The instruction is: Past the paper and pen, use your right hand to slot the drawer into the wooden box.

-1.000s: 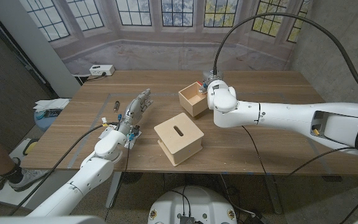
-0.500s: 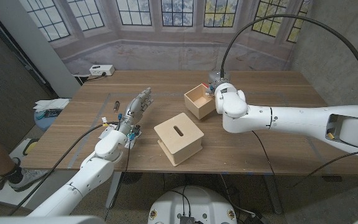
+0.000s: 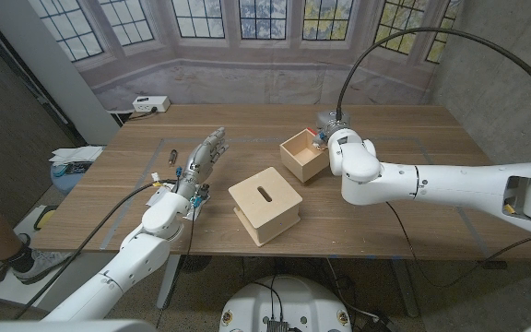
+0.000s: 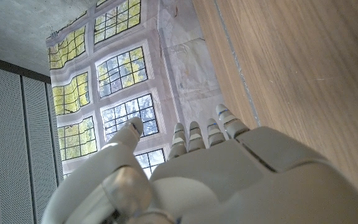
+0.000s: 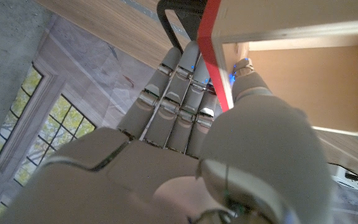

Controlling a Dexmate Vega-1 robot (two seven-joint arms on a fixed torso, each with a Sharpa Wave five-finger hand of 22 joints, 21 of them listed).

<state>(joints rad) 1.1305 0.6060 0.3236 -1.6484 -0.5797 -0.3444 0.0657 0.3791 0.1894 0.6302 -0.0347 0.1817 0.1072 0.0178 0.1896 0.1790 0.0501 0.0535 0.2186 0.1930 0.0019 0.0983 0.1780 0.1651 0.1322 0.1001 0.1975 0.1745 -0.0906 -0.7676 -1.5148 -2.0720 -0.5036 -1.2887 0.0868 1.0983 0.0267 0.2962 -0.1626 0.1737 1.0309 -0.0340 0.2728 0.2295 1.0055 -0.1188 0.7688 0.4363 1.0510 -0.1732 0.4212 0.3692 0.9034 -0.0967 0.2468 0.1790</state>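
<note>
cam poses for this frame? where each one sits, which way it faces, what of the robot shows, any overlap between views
Head view: fixed on the head, looking down over the table; both arms show, left hand by the table's left side, right hand at the drawer, wooden box in the middle.
Left wrist view: along the palm of the left hand, facing the windows past the tabletop.
Right wrist view: along the palm of the right hand, thumb inside the drawer.
Shared: head and right wrist views both show the drawer held by the right hand.
</note>
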